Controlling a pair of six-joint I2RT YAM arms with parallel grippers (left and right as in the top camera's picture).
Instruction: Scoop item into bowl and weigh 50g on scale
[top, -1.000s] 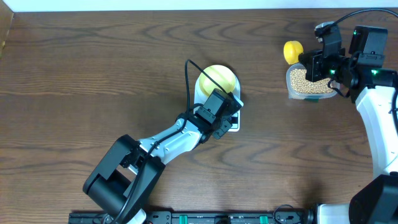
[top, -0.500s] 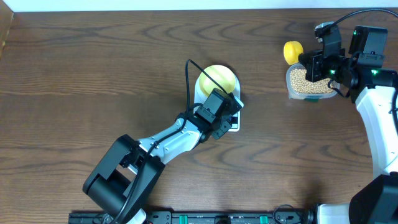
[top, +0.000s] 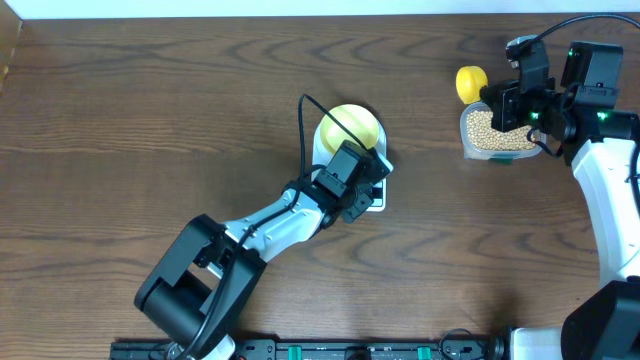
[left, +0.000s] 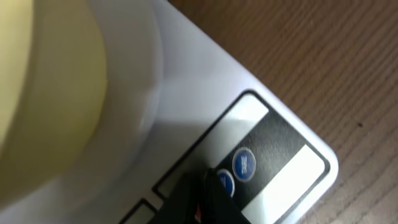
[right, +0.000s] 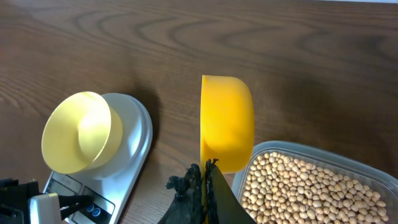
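At two o'clock on the table, the beans (top: 490, 130) fill a clear container (top: 488, 154). They look light, hard and prone to rolling, so they are best scooped. The right gripper (right: 205, 177) pinches the yellow scoop (right: 227, 130), seemingly by its handle. The left gripper (left: 208, 186), closed and empty, sits over the scale (left: 186, 81) buttons, at five o'clock of the bowl (left: 43, 93).

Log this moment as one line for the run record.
left fingers shut, tip at scale buttons | right fingers shut on yellow scoop beside container of beans | bowl on scale, empty
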